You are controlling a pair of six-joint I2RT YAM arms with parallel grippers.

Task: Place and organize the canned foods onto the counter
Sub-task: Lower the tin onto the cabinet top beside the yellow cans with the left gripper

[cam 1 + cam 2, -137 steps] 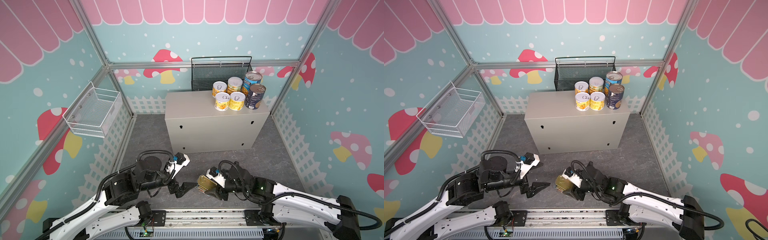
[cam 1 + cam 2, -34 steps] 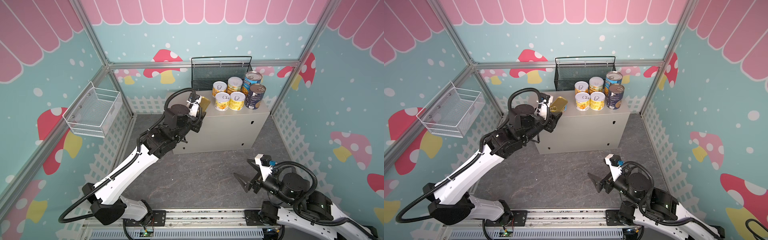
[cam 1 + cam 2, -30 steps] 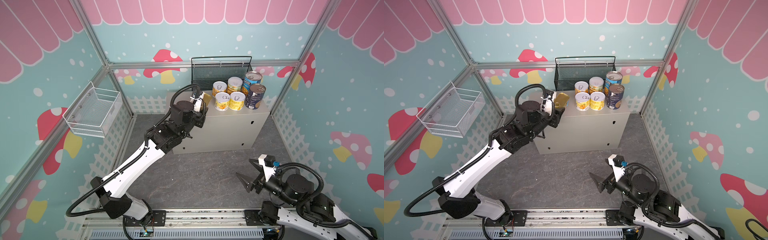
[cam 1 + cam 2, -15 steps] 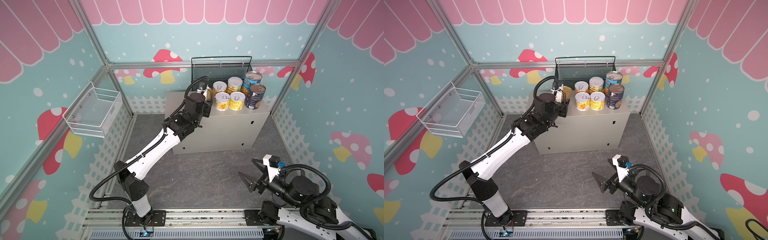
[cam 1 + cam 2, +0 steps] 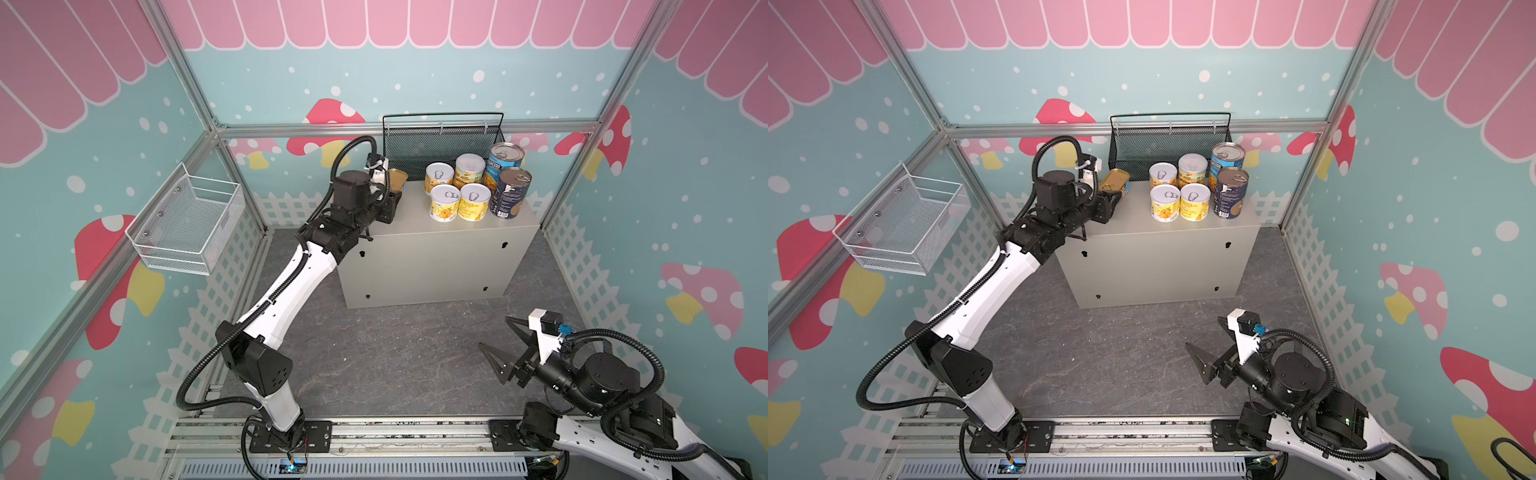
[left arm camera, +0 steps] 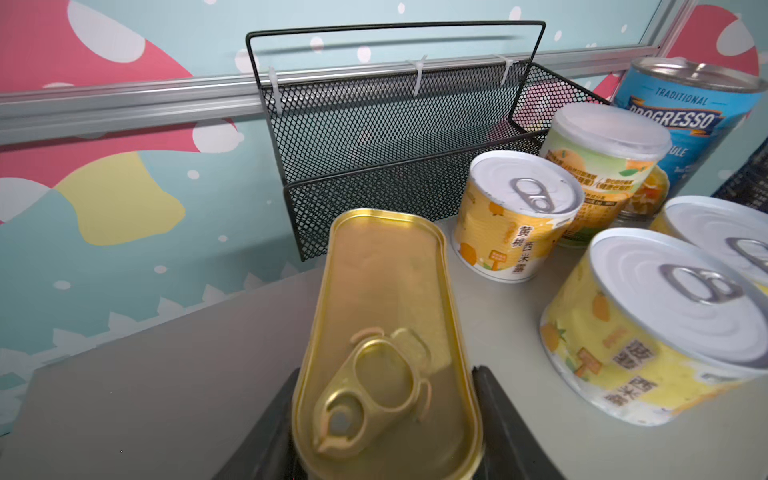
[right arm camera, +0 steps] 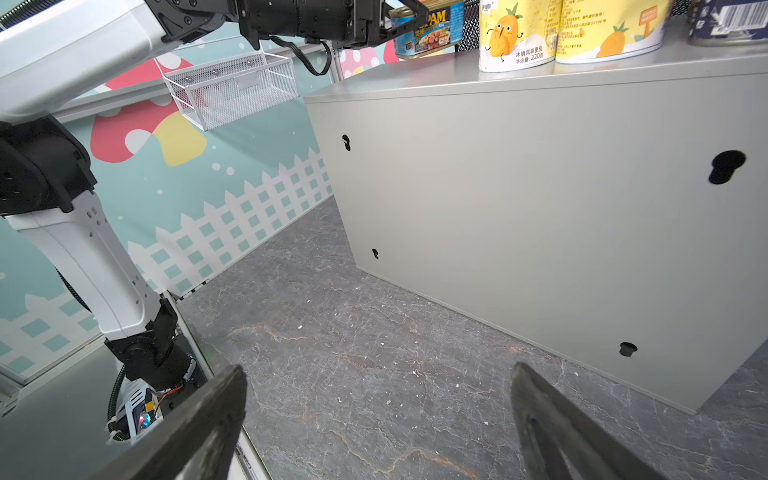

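Left hand [image 5: 1113,195] clenched on the SPAM tin [image 5: 1114,178], gold lid up and tipped a little toward the camera, in the upper middle of both top views. Black fingers [image 6: 272,424] pressed against the tin's two long sides in the left wrist view, pull-tab end nearest the lens. Held at the left end of the desk [image 5: 432,257], close over its flat top; cannot tell whether the underside touches it. Just in front of the left end of the black mesh basket [image 5: 442,143], and left of the other tins, with a bare strip of desk between.

Standing on the right part of the desk top, right of centre in the upper half of the frame: four yellow-labelled tins [image 5: 445,202] in a tight two-by-two block, white pull-tab lids on three, a smooth pale cap on the rear right one. Two blue-labelled tins [image 5: 511,193] upright at the right of the block, one behind the other, the front one touching or nearly touching the nearest yellow tin.

Right hand [image 5: 494,332] released, fingers spread wide and grasping nothing. Low in the lower right of the frame above the grey marbled floor [image 5: 395,353], well apart from the desk and pointing toward its front.

White wire basket [image 5: 187,224] fixed to the left wall, at the left middle of the frame.
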